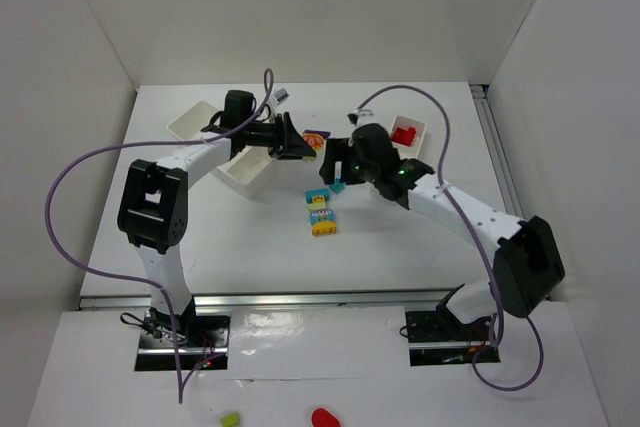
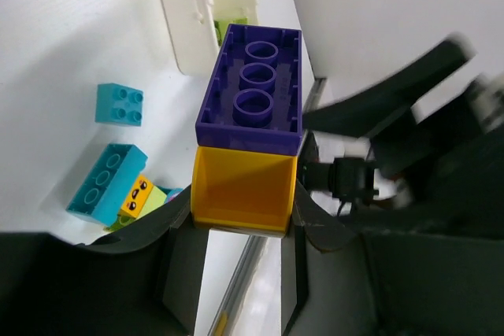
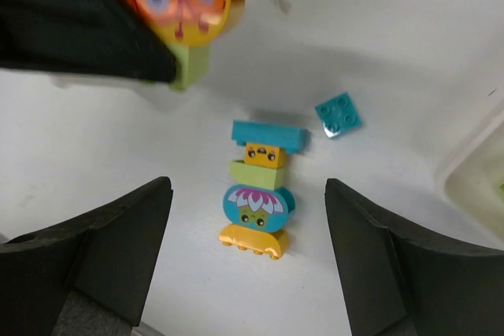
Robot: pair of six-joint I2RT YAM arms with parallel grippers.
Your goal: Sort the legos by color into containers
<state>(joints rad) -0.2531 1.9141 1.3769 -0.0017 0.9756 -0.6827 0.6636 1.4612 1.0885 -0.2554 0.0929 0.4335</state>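
Left gripper [image 2: 244,230] clamped on yellow brick [image 2: 244,186], purple brick [image 2: 252,88] stuck to it, right of wider tray [image 1: 192,119] | right gripper [image 3: 246,218] wide open, empty, above stacked bricks [image 3: 256,186] | risk: release whole and you mix colours.

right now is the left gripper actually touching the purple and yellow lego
Touching. The left wrist view shows the left gripper with its fingers pressed against both sides of the yellow half of the purple and yellow lego.

A white tabletop [image 1: 250,257] sat enclosed by plain white walls [image 1: 330,7]; an aluminium rail [image 1: 320,300] ran along its near edge, and a second rail [image 1: 496,147] along its right side.
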